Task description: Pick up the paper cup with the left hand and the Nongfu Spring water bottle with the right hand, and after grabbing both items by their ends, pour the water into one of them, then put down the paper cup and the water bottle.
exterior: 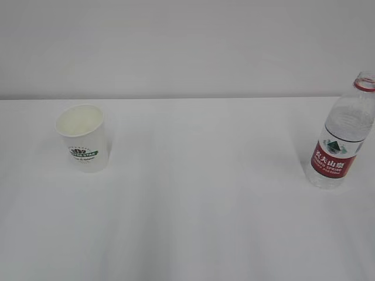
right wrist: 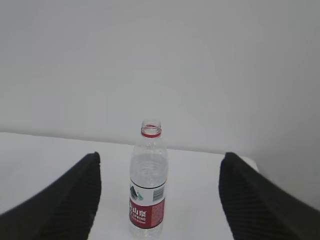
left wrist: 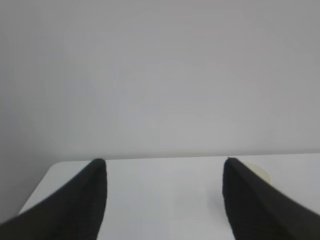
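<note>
The Nongfu Spring water bottle (right wrist: 147, 181) is seen upright and uncapped on the white surface (exterior: 205, 193), its long axis vertical, lying straight ahead of the right hand (right wrist: 159, 200) and centred between its spread fingers (right wrist: 65, 200), which hold nothing. A forward approach at label height is judged sufficient. The paper cup (exterior: 82, 137) is stood upright, mouth up, well apart from the bottle on the left side. From the left hand (left wrist: 165, 200), whose fingers (left wrist: 75, 205) are likewise spread and empty, the cup is offset to the right, only its rim (left wrist: 260, 172) being glimpsed behind the right finger, so a sideways correction is judged necessary.
</note>
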